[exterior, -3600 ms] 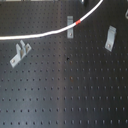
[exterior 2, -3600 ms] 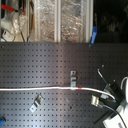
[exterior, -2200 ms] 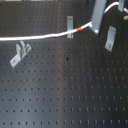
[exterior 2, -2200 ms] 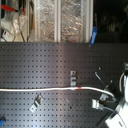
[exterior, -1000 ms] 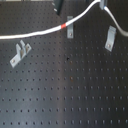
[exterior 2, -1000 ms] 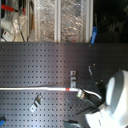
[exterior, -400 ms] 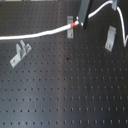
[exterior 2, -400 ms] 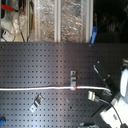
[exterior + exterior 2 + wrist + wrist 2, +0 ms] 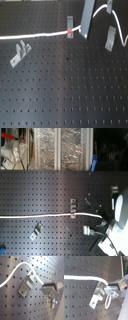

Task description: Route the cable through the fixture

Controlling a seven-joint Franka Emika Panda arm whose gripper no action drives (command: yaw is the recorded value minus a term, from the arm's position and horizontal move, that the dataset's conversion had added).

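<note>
You have the claw (image 9: pixel 86 34) pinched shut on the cable (image 9: pixel 35 36), gripping it well past the red band (image 9: pixel 69 32), and that band sits right at the middle bracket (image 9: pixel 70 22) on the black pegboard counter (image 9: pixel 65 90). Take the middle bracket as your landmark: from it, in the first exterior view, the white cord runs out toward the first exterior view's left edge, passing above the low bracket (image 9: pixel 19 53) without touching it, while beyond the claw it loops up and then drops to the right of the far bracket (image 9: pixel 111 39). In the second exterior view the same cord (image 9: pixel 30 216) lies nearly straight across the board to the bracket (image 9: pixel 73 208), and the claw's body is partly hidden by the arm. In both wrist views the cord (image 9: pixel 81 278) arcs over a bracket (image 9: pixel 97 296) close to the fingertips, held in the air above it; it is not seated in the slot. Your main risk, I judge, is that the cord rides over the bracket's prongs instead of dropping between them, since it is slack and springy. If you pull sideways too hard, the long free end could whip off the low bracket's side, or the claw could strike the metal, being so near it
</note>
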